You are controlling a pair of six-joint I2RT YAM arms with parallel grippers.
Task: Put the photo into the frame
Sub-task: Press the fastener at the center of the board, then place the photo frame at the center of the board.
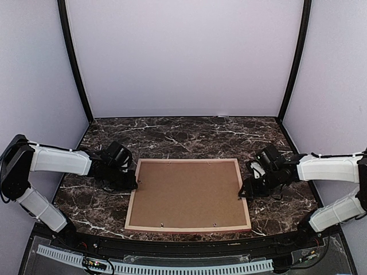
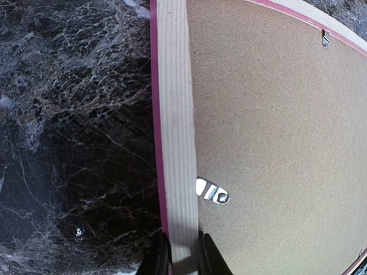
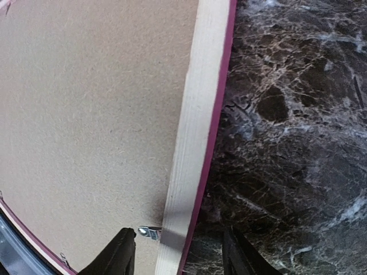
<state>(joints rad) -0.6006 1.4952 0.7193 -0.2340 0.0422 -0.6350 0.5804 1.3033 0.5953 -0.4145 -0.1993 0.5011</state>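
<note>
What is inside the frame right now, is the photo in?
A brown backing board fills the frame, with small metal tabs at its edge. No photo shows; anything beneath the board is covered.

Robot lab test booth, plain white panel walls (image 1: 183, 57), black corner posts (image 1: 74, 63), dark marble-pattern tabletop (image 1: 183, 134)

Pale wood frame (image 1: 189, 228), pink outer edge, flat on table (image 1: 189, 134), back up.
</note>
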